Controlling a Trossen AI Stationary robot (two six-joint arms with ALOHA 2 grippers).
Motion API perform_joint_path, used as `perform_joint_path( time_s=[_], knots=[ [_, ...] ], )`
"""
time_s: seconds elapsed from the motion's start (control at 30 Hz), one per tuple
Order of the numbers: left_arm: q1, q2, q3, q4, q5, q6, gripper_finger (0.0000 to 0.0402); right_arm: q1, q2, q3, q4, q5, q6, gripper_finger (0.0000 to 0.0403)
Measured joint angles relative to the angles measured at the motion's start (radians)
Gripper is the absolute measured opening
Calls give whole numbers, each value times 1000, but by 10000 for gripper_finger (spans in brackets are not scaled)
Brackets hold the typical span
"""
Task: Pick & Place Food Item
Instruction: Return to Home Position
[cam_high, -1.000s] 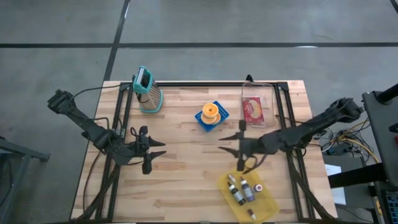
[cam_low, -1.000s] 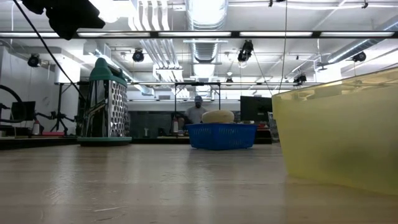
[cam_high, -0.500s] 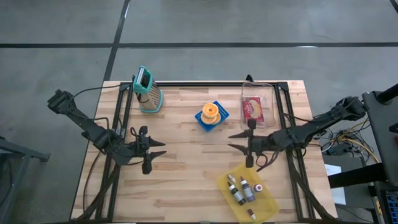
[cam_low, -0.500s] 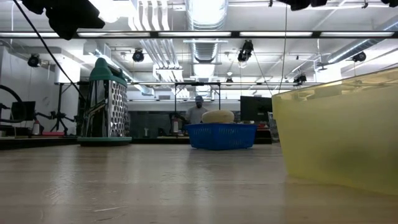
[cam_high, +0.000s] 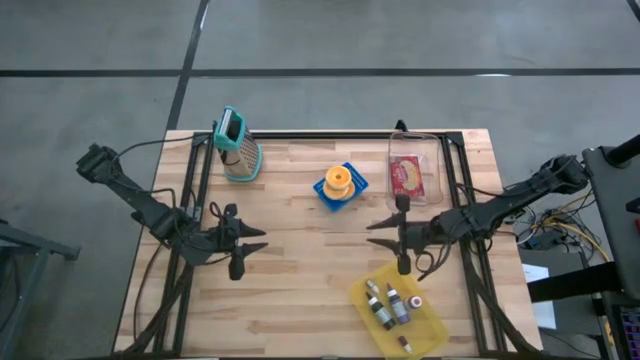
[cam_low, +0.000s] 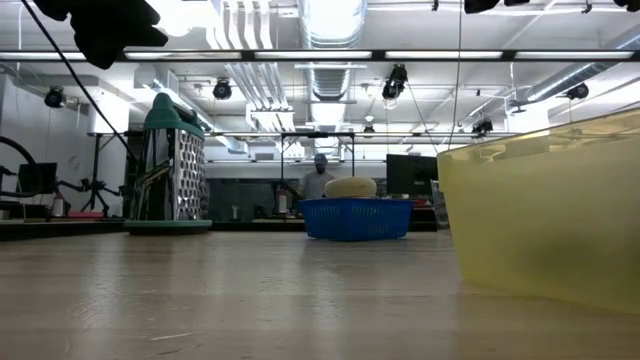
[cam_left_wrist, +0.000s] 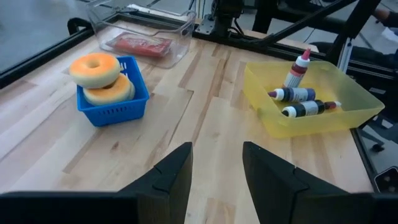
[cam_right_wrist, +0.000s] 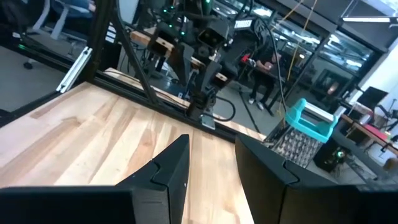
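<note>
Moved: right gripper (cam_high: 380, 234) has drawn back toward its own side of the table (cam_high: 300, 290) since a second ago, clear of the middle. The left gripper (cam_high: 258, 239) sits where it was, and nothing on the wood has shifted.
Right claw: over bare wood, between the clear container (cam_high: 418, 148) and the yellow bin (cam_left_wrist: 323, 123); fingers parted by a moderate gap, nothing in them.
Left claw: over the left half, well apart from every item; fingers likewise parted, empty.
Open room: a wide bare strip of wood between the two grippers, right across the middle; the near-left corner is bare too.
Edges: black frame rails (cam_high: 320, 134) run along the far edge and down both sides. The grater (cam_high: 238, 150) stands upright at the far left, just beside a rail. The clear container is tucked into the far-right corner against the rails, and the yellow bin sits askew close to the near edge.
Blue bin (cam_left_wrist: 115, 112): mid-table toward the far edge, apart from both grippers.
Orange donuts (cam_left_wrist: 94, 68): stacked inside the blue bin, the top one above the rim and off-centre on the two below. Three can be made out; anything deeper is hidden.
Clear container holds: one flat red food pack (cam_high: 408, 175).
Yellow bin holds: small bottles (cam_left_wrist: 298, 93), one upright with a red tip, the others on their sides.
Background: a person (cam_low: 318, 178) stands far behind the table.
</note>
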Motion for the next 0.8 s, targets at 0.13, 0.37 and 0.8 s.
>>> perform_joint_path(
  time_s=[0.13,0.37,0.8],
  knots=[
    [0,0,0,0,0,0,149,0,2,0,-2,3,8,125],
    [0,0,0,6,-2,-3,149,0,2,0,-9,3,17,125],
    [-21,-25,0,64,-58,334,149,-7,-170,-112,-56,14,238,125]
  ],
)
